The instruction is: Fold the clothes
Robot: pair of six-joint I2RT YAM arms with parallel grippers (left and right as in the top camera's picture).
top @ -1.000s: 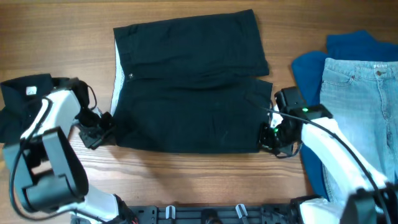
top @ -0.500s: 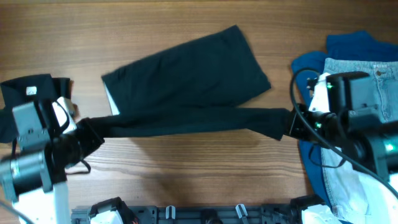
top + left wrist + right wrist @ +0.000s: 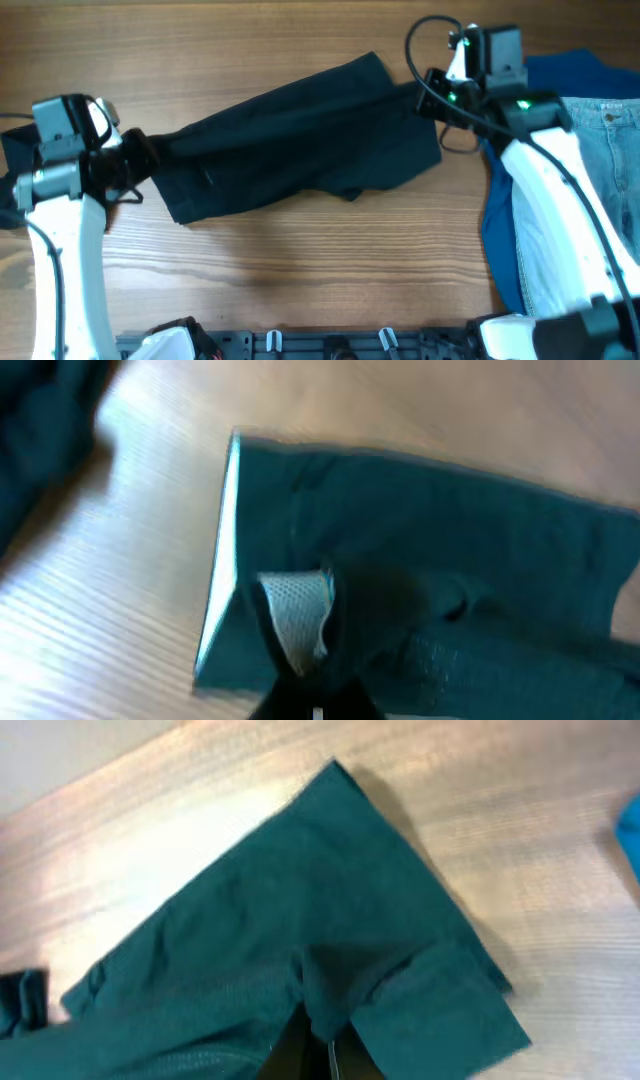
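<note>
From my station I see the large, plain black shorts-like cloth (image 3: pixel 300 135) stretched slantwise across the far half of the brown wooden table (image 3: pixel 300 280), its left end lower than its right. It is rumpled rather than flat, with a loose flap hanging along its near edge.

My left gripper (image 3: pixel 135 160) is clamped on the left end of the cloth. In the left wrist view its dark fingertips (image 3: pixel 315 700) sit pinched together at the bottom of the frame, with the fabric (image 3: pixel 430 560) gathered into them and a patch of white mesh lining (image 3: pixel 297 610) showing just above the pinch.

My right gripper (image 3: pixel 428 85) has the right end of the cloth. In the right wrist view its jaws are closed (image 3: pixel 325 1055) on a small fold of the fabric (image 3: pixel 280 910), which puckers where they bite.

Off to the right lie the light-blue denim jeans (image 3: pixel 590 160) on top of a bright blue garment (image 3: pixel 565 70), both apart from the black cloth. A dark folded garment (image 3: pixel 12 185) lies at the left edge of the table, behind my left arm.
</note>
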